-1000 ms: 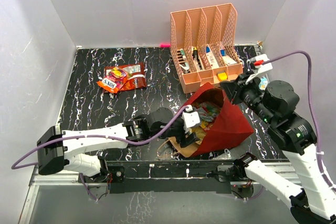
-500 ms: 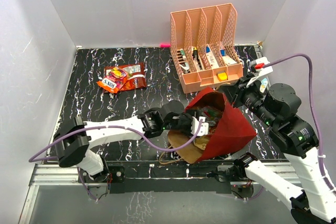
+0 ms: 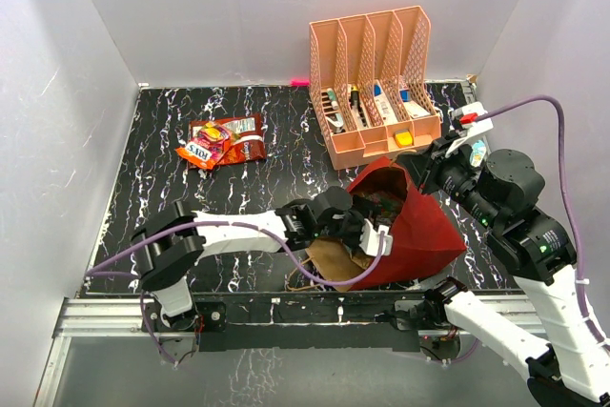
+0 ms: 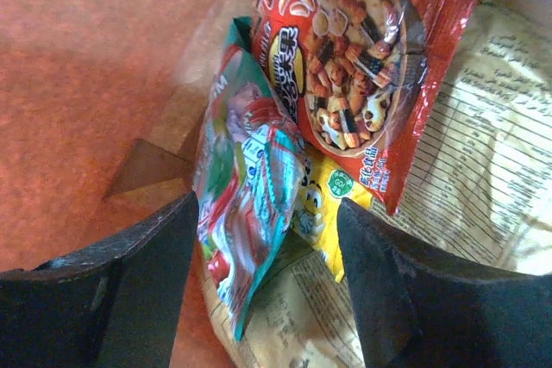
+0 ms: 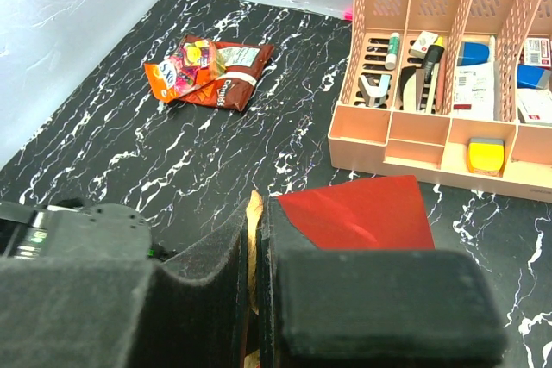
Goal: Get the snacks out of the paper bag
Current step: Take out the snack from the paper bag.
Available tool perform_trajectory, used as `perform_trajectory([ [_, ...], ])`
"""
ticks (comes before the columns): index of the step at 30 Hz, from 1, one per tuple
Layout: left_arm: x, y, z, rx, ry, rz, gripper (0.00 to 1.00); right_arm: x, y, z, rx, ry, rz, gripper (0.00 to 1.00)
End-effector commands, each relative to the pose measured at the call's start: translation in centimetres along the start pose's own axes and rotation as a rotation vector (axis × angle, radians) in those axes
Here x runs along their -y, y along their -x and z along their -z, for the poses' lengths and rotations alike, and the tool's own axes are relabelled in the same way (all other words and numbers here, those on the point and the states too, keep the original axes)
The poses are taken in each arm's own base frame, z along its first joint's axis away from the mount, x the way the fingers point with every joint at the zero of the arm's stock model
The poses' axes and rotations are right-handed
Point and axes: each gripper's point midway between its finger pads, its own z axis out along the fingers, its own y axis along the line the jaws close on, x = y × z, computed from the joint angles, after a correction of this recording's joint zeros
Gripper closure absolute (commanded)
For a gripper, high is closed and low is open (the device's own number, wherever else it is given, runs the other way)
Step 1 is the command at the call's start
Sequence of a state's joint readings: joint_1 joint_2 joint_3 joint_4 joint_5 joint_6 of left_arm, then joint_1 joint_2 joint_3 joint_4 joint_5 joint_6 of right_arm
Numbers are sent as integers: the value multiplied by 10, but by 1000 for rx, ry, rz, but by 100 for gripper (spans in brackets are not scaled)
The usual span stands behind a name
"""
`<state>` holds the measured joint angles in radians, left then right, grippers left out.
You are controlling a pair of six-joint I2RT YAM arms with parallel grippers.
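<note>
Your left gripper point(image 4: 266, 213) stands jaws apart deep inside the paper bag point(image 3: 419, 226), straddling a crinkly teal-green packet point(image 4: 246, 170). Against it lie a glossy red nut-mix packet point(image 4: 362, 58), its yellow lettering unreadable, and a yellow packet point(image 4: 323, 196). Your right gripper point(image 5: 256, 247) pinches the bag's tan cord handle. Orange and brown packets point(image 3: 224, 140) lie overlapping on the black marbled table point(image 3: 162, 178).
</note>
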<state>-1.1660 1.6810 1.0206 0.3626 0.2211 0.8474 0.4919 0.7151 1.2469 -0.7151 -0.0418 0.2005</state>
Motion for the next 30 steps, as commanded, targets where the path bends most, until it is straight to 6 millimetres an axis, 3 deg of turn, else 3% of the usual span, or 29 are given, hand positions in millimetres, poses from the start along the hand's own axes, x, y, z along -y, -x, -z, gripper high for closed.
perform_trajectory([
  [1,-22,10,-10,25,8,-66,35,-15,58,12,215,59,8,93],
  [7,-40,-17,-28,-49,49,-74,41,-16,59,16,223,61,-4,93],
  [11,-36,-25,-31,-72,21,-80,71,-15,60,18,229,58,-11,93],
  [14,-39,-19,-22,-65,38,-44,91,-16,61,19,237,58,-17,93],
  [16,-42,-13,-10,-55,56,-8,100,-15,60,18,235,55,-18,93],
  [26,-54,41,76,74,194,279,100,-9,53,14,231,32,-22,93],
  [30,-49,57,112,72,180,435,100,-8,49,13,231,26,-20,93],
])
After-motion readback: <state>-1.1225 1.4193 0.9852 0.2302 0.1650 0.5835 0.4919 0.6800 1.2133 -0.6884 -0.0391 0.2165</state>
